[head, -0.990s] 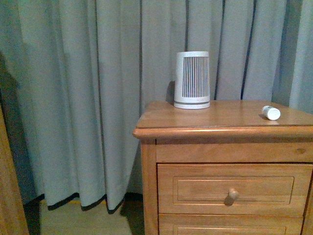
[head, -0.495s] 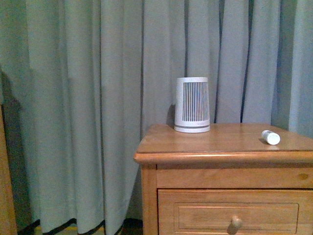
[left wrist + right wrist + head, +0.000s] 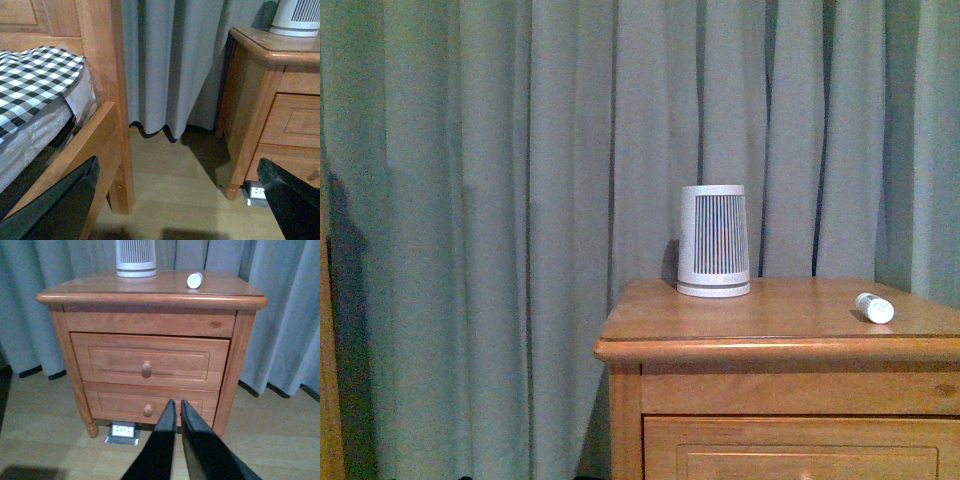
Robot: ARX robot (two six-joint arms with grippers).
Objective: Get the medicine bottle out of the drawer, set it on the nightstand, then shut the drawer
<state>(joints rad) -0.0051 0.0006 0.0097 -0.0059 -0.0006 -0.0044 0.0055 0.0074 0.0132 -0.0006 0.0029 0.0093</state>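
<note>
1. In front of the nightstand (image 3: pixel 150 295), well back from it, the right gripper (image 3: pixel 175 407) hangs with its fingers (image 3: pixel 162 440) together and nothing between them; it touches nothing.
2. The left gripper (image 3: pixel 175 200) points at the floor between bed and nightstand, its fingers (image 3: pixel 60 200) spread wide apart and empty.
3. The medicine bottle (image 3: pixel 194 280) lies on its side on the top surface, toward the right, well apart from the slatted white device (image 3: pixel 135 257) near the back.
4. The drawer (image 3: pixel 150 361), the upper one, sits flush with the frame, its knob (image 3: pixel 146 368) facing out; the lower drawer (image 3: pixel 148 407) is shut too.
5. Judged from this, the bottle is delivered and the drawer closed, which would explain both arms standing clear.
6. Around them: grey curtains (image 3: pixel 520 200) behind, a wooden bed frame (image 3: pixel 107 100) with a checked cover (image 3: pixel 35 75), and a floor socket (image 3: pixel 123 431) under the nightstand. Nothing blocks the front.
</note>
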